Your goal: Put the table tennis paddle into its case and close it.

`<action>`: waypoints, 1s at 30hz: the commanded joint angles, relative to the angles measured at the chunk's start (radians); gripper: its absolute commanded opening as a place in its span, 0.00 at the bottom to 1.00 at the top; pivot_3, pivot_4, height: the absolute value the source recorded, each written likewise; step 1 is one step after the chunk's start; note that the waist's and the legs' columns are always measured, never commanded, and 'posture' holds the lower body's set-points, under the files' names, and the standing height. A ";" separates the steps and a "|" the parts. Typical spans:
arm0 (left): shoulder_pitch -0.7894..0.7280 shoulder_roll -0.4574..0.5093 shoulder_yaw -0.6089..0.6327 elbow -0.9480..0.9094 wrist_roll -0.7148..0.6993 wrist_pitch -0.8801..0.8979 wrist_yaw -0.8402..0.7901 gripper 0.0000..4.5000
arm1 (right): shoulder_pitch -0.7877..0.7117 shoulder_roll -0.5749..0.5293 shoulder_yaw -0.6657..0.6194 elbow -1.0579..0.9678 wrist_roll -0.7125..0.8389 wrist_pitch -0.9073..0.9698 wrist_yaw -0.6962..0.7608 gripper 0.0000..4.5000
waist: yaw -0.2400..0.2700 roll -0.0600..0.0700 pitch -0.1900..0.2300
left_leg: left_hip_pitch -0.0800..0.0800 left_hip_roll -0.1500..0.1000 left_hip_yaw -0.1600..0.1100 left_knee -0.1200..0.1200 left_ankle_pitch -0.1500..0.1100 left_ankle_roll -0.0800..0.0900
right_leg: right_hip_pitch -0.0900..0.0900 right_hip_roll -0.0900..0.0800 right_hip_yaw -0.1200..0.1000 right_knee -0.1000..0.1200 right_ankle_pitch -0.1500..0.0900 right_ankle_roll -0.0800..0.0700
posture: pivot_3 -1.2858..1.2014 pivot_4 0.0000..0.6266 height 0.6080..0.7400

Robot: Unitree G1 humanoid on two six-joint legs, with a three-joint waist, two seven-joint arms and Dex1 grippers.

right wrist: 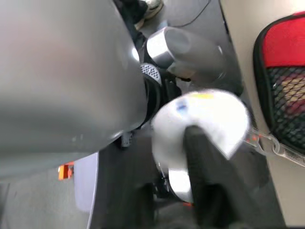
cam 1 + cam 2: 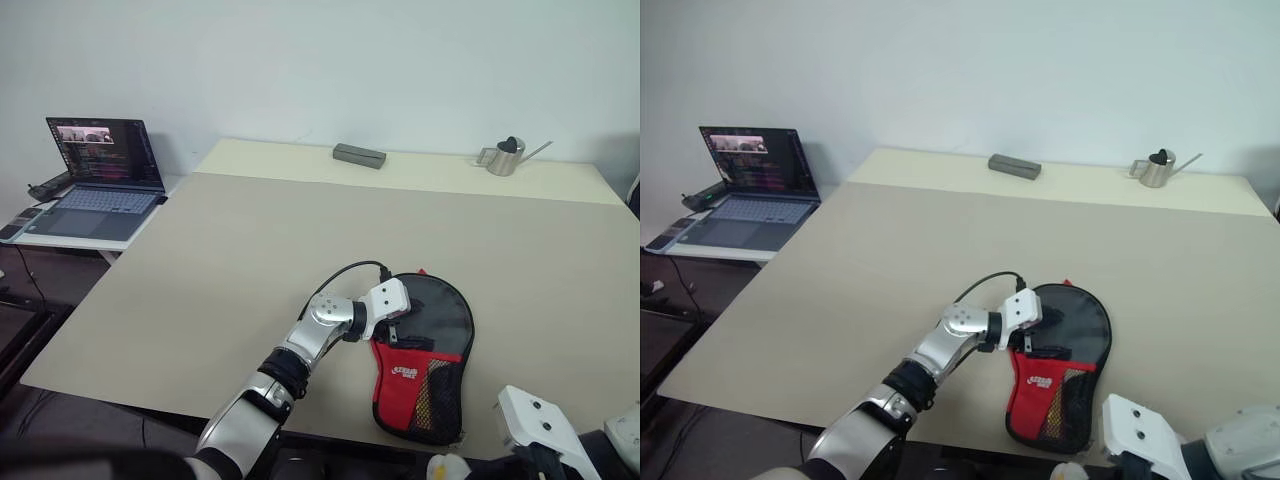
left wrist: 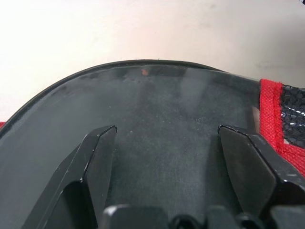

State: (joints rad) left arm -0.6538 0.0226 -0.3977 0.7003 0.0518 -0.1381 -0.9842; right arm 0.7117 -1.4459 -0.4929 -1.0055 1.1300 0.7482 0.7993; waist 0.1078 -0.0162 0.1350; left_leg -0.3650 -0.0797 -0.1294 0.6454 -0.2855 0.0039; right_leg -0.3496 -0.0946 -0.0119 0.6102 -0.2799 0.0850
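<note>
The black-and-red case point(image 2: 425, 350) lies flat near the table's front edge, round black end away from me and red mesh-pocket end toward me. My left gripper point(image 3: 167, 131) hovers open over the round black end, its two fingers spread with nothing between them. The table tennis paddle is hidden. My right gripper point(image 2: 535, 440) hangs below the front edge, just right of the case's near end. In the right wrist view the white-yellow charm point(image 1: 205, 119) shows blurred right in front of it, on a cord point(image 1: 271, 143) running to the case point(image 1: 286, 71).
An open laptop point(image 2: 100, 180) stands on a low side table to the left. A grey box point(image 2: 359, 155) and a small metal watering can point(image 2: 505, 157) sit along the beige table's point(image 2: 250, 250) far edge. The case lies close to the front edge.
</note>
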 commanded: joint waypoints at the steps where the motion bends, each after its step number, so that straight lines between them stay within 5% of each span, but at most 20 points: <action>1: 0.069 0.017 -0.085 0.140 0.101 0.047 0.012 0.83 | -0.061 0.029 -0.030 0.049 -0.024 0.039 0.097 0.39 | -0.001 0.000 0.000 | 0.000 0.000 0.000 0.000 0.000 0.000 | 0.000 0.000 0.000 0.000 0.000 0.000 | 0.52 0.24 1.00; 9: 0.072 0.019 -0.082 0.132 0.096 0.051 0.016 0.83 | -0.244 0.104 -0.062 0.296 -0.104 0.064 0.269 0.39 | -0.001 -0.001 0.000 | 0.000 0.000 0.001 0.000 0.000 0.000 | 0.000 0.002 0.000 0.000 0.001 0.001 | 0.52 0.24 1.00; 30: 0.097 0.036 0.049 -0.152 -0.071 0.229 -0.016 0.83 | -0.873 0.518 0.288 0.671 -0.379 -0.092 0.071 0.39 | -0.036 0.003 0.004 | -0.003 -0.001 0.001 -0.001 0.000 0.000 | -0.004 0.004 0.001 0.002 0.003 -0.004 | 0.52 0.24 1.00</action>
State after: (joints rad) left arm -0.5923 0.0467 -0.3407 0.5359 -0.0130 0.0339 -0.9848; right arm -0.1381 -0.9366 -0.2036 -0.3459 0.7729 0.6900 0.8751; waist 0.0723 -0.0128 0.1391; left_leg -0.3694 -0.0803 -0.1281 0.6446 -0.2852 0.0039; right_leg -0.3534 -0.0901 -0.0106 0.6125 -0.2759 0.0794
